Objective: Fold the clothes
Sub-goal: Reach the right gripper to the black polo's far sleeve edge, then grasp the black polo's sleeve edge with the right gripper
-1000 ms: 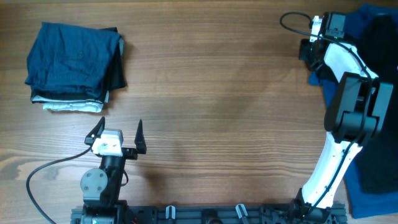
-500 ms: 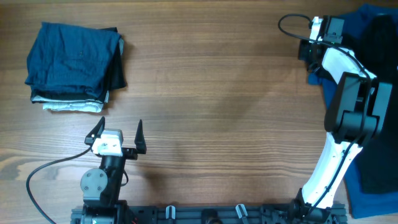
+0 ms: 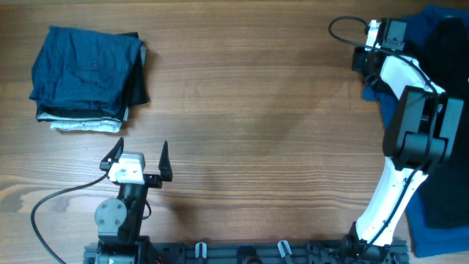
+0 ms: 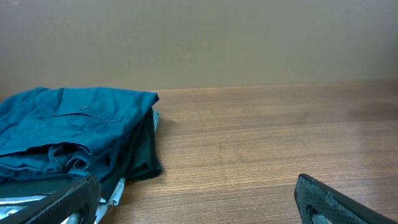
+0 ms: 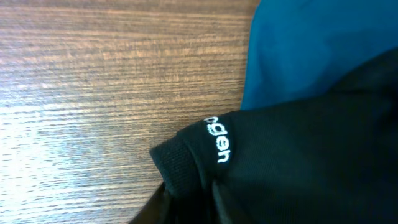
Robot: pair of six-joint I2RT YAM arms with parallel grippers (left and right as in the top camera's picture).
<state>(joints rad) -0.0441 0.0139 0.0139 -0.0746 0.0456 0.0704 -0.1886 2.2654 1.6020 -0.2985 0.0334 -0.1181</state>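
Observation:
A pile of unfolded clothes lies at the table's right edge: a black shirt (image 3: 450, 51) over a bright blue garment (image 3: 434, 16). My right gripper (image 3: 361, 60) reaches to the pile's far left corner. In the right wrist view the gripper (image 5: 189, 210) is shut on the black shirt's ribbed sleeve hem (image 5: 186, 163), which bears small white lettering. The blue garment (image 5: 311, 43) lies behind it on the wood. My left gripper (image 3: 139, 156) is open and empty near the front left; its fingers (image 4: 199, 208) frame bare wood.
A folded stack (image 3: 88, 77) sits at the back left: a dark blue garment on top, black under it, white at the bottom. It also shows in the left wrist view (image 4: 74, 124). A black cable (image 3: 341, 26) loops beside the right wrist.
The right wrist has stayed in place over the pile. The left arm and the folded stack have not moved.

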